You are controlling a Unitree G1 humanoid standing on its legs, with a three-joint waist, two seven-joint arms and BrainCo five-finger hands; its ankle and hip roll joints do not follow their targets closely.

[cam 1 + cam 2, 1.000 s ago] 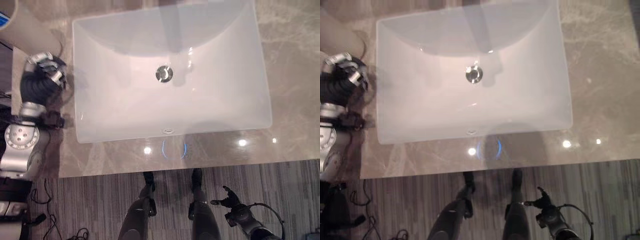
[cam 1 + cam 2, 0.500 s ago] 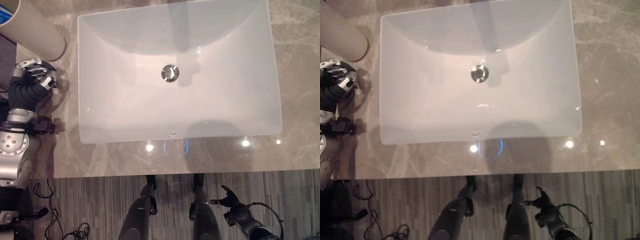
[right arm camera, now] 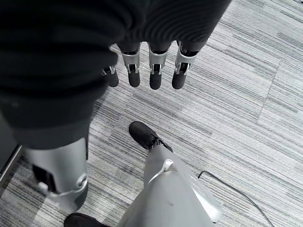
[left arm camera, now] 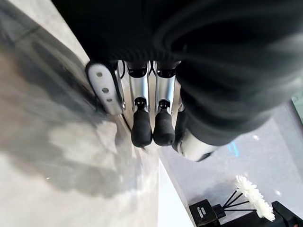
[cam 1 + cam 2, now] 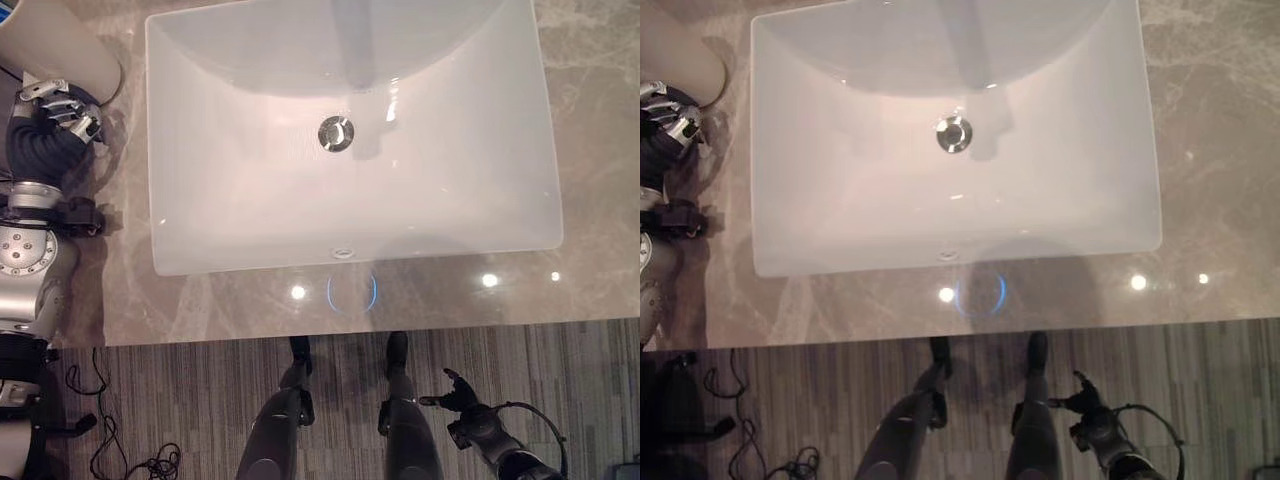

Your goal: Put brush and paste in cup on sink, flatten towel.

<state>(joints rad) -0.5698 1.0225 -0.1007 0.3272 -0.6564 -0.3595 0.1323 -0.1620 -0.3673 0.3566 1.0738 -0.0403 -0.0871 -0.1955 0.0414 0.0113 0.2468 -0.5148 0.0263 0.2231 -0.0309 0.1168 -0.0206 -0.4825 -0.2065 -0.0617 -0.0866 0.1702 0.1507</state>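
Observation:
A cream cup [image 5: 55, 50] stands on the grey stone counter [image 5: 590, 150] at the far left, beside the white sink [image 5: 250, 240]. A bit of blue shows at the cup's top edge. My left hand [image 5: 58, 108] hovers over the counter just in front of the cup, left of the sink. Its fingers [image 4: 142, 127] are relaxed and hold nothing. My right hand [image 5: 462, 400] hangs low over the striped carpet on the right, below the counter's front edge, and its fingers [image 3: 156, 71] are straight and empty.
The sink's basin holds a metal drain [image 5: 336, 132]. Stone counter runs along the sink's right side and front. White flowers [image 4: 255, 201] in a dark holder stand in the background of the left wrist view.
The camera has shifted. My left hand has drawn away from the sink's left rim and closer to the cup. The right hand hangs as before.

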